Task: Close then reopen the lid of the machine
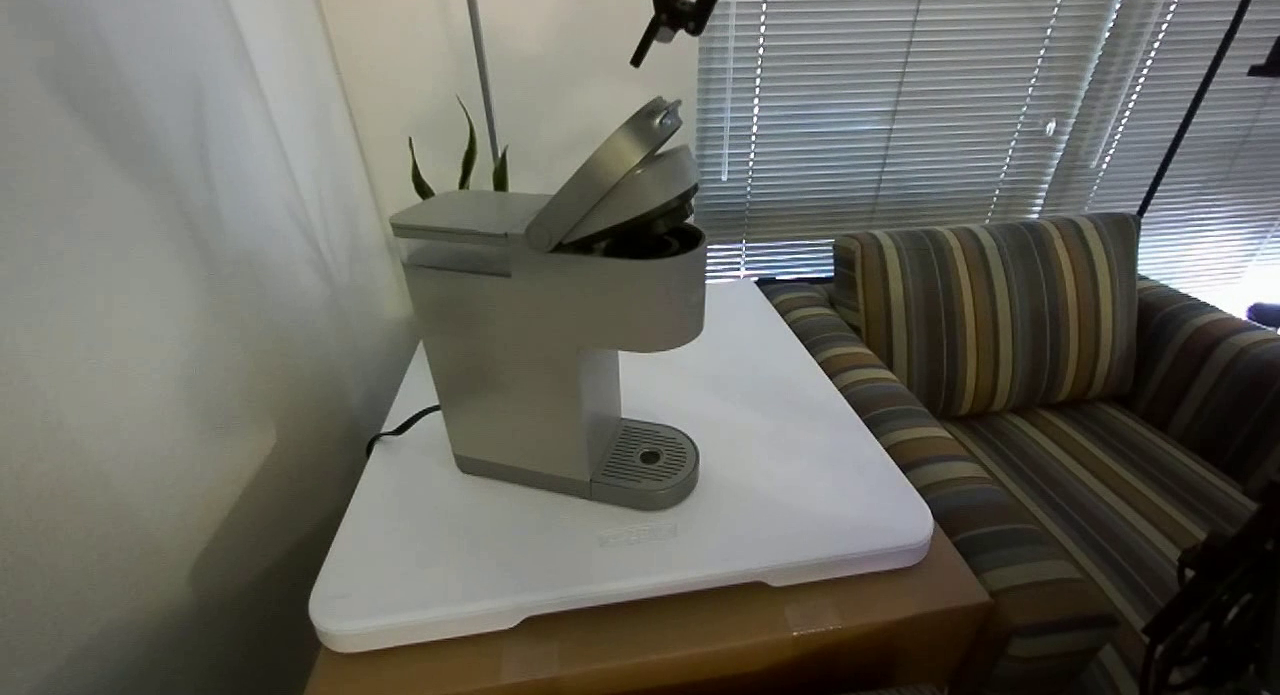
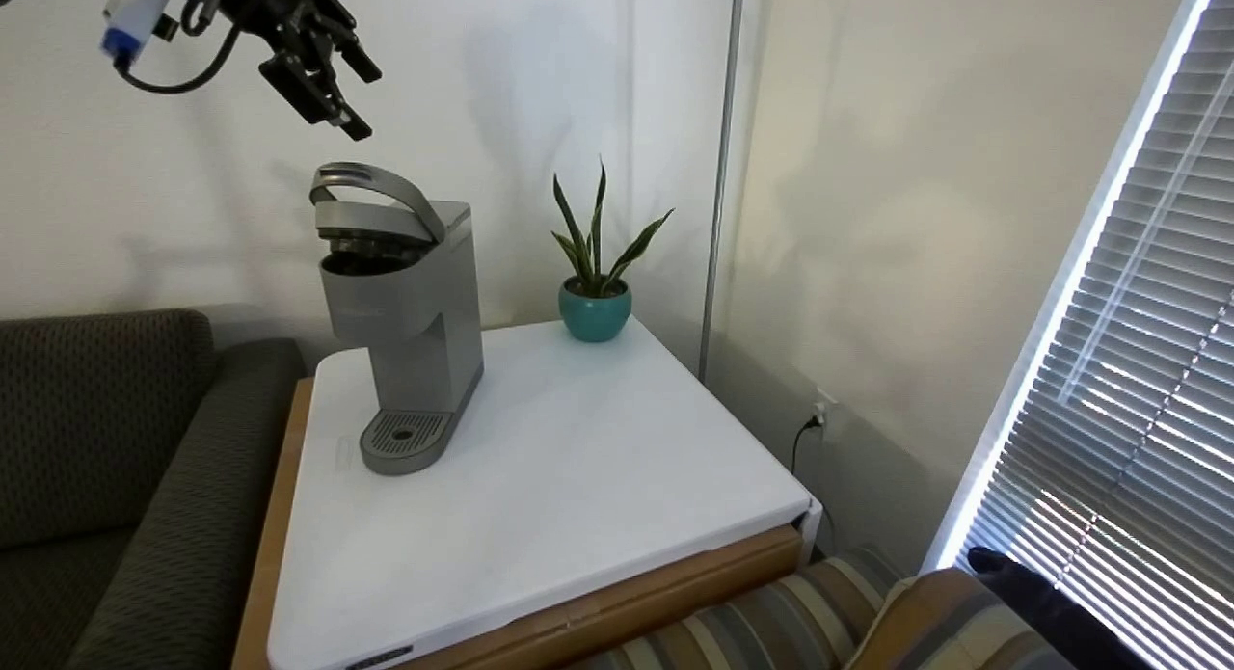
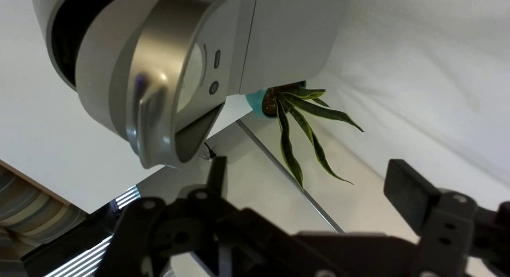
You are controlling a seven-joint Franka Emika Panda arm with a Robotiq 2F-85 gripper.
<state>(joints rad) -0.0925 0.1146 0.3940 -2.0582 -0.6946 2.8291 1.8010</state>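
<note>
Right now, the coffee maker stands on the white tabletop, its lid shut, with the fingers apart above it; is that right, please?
Not quite: the lid is tilted up, not shut, as both exterior views show. The coffee maker does stand on the white tabletop, with the fingers apart above it.

In an exterior view, coffee maker (image 2: 405, 308) and raised lid (image 2: 409, 196) crowd the bench's (image 2: 578, 468) far-left corner, a potted snake plant (image 2: 595, 313) the far-right; near edge free.
</note>
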